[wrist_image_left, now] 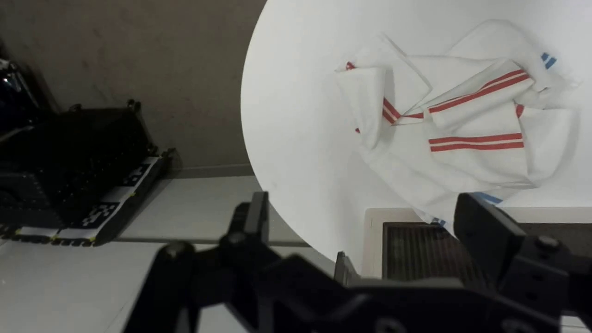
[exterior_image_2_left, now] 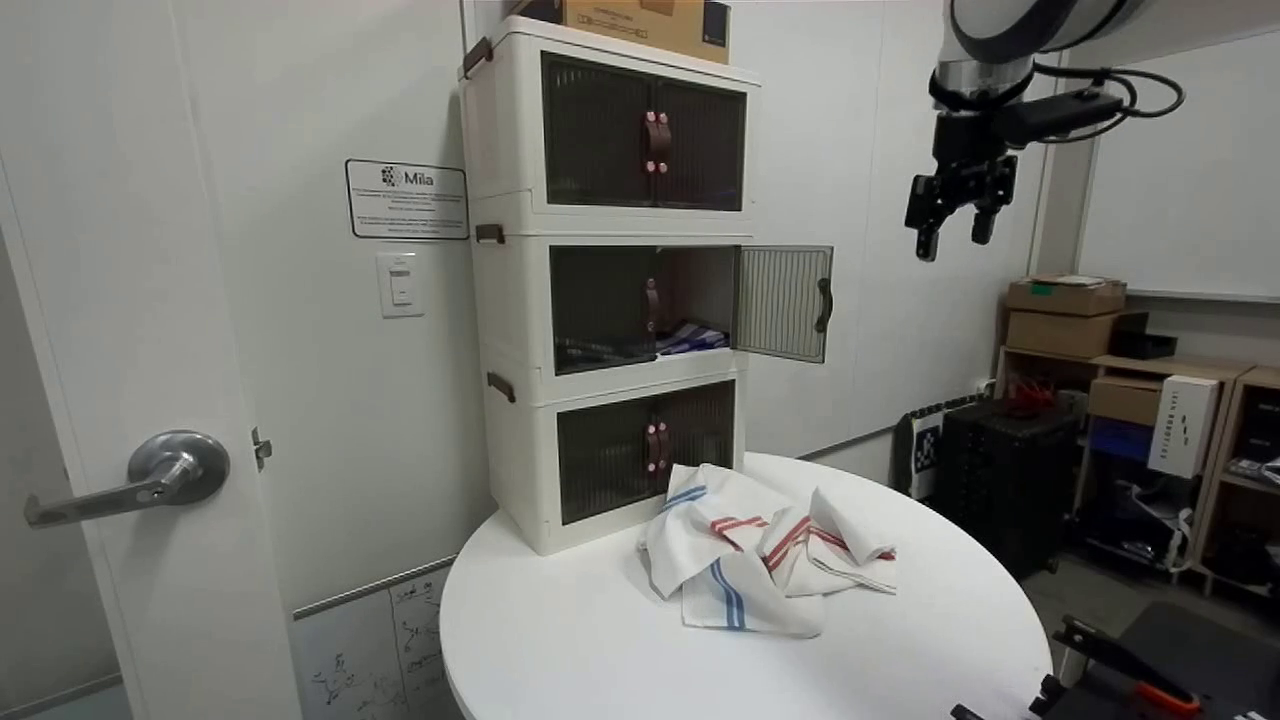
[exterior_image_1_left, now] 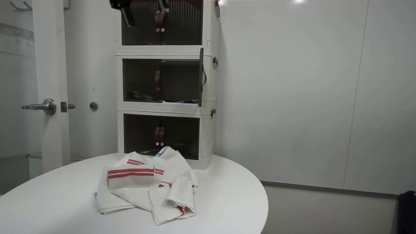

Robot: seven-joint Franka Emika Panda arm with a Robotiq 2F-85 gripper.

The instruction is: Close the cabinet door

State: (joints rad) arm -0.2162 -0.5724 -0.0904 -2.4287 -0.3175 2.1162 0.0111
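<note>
The cabinet door [exterior_image_2_left: 784, 302] is a dark-tinted see-through panel on the middle compartment of the white three-tier cabinet [exterior_image_2_left: 512, 300]. It stands open, swung out on the compartment's right side. In an exterior view the cabinet door [exterior_image_1_left: 201, 78] shows nearly edge-on, with its dark handle facing outward. The compartment's left panel [exterior_image_2_left: 602, 308] is shut. My gripper [exterior_image_2_left: 955, 240] is open and empty, in the air apart from the door and higher than it. The gripper [exterior_image_1_left: 147, 14] also shows at the top edge in an exterior view. In the wrist view the door's edge [wrist_image_left: 341, 268] shows between the fingers, partly hidden by the gripper body.
A crumpled white cloth [exterior_image_2_left: 760, 550] with red and blue stripes lies on the round white table [exterior_image_2_left: 560, 640] before the cabinet. The top front [exterior_image_2_left: 600, 130] and bottom front [exterior_image_2_left: 610, 460] are shut. A cardboard box [exterior_image_2_left: 650, 25] sits on top. A wall stands behind.
</note>
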